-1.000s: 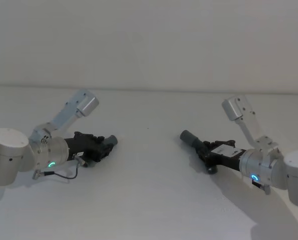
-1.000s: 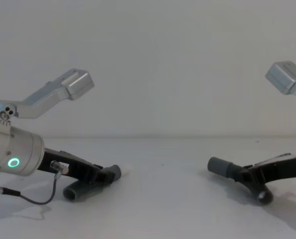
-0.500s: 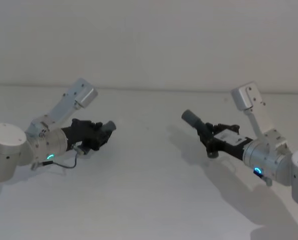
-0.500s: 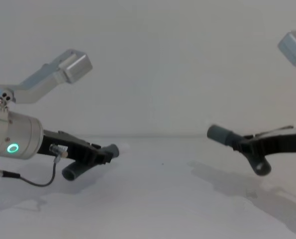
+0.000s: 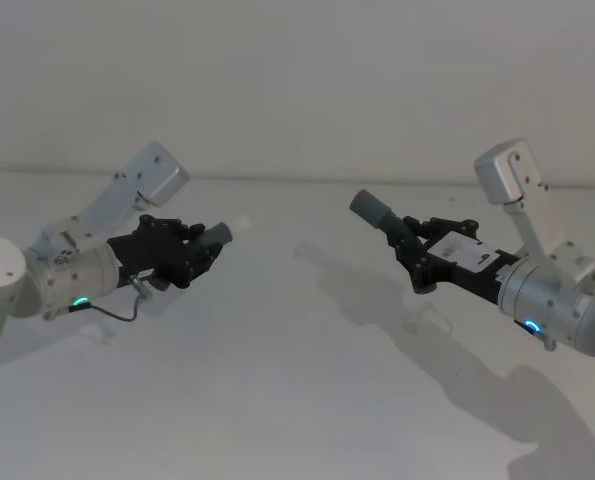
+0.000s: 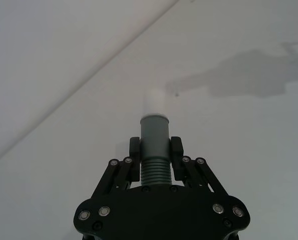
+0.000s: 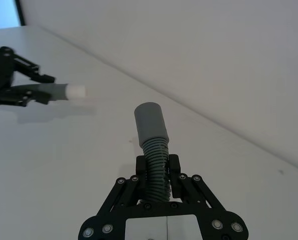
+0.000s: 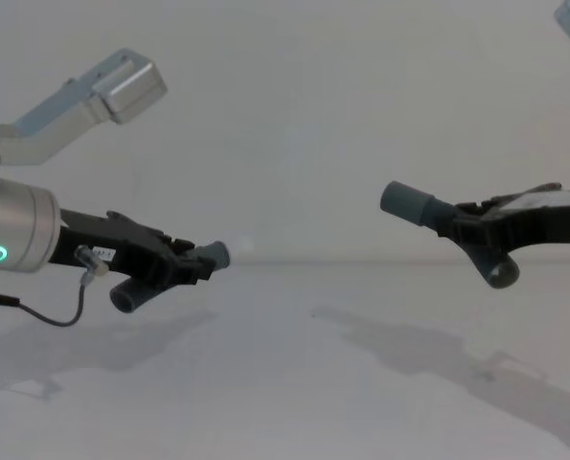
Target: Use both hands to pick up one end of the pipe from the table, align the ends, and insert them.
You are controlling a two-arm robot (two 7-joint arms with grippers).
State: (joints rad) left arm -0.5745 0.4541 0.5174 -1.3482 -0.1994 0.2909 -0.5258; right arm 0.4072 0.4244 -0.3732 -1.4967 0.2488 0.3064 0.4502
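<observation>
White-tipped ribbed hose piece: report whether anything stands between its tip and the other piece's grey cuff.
Nothing visible does. The left gripper holds the white-tipped piece and the right gripper the cuffed piece, both off the white table; only open air lies between whitish tip and grey cuff.

The right gripper (image 7: pixel 158 169) clamps the ribbed body of the cuffed piece (image 7: pixel 154 146), both jaws touching it. Its cuff (image 7: pixel 150 121) points out at twelve o'clock over the table (image 7: pixel 63 165). Well apart, at about ten o'clock, the left gripper (image 7: pixel 36 90) seems to hold the tipped piece (image 7: pixel 53 92), its white tip (image 7: pixel 77 91) aimed toward three o'clock.
</observation>
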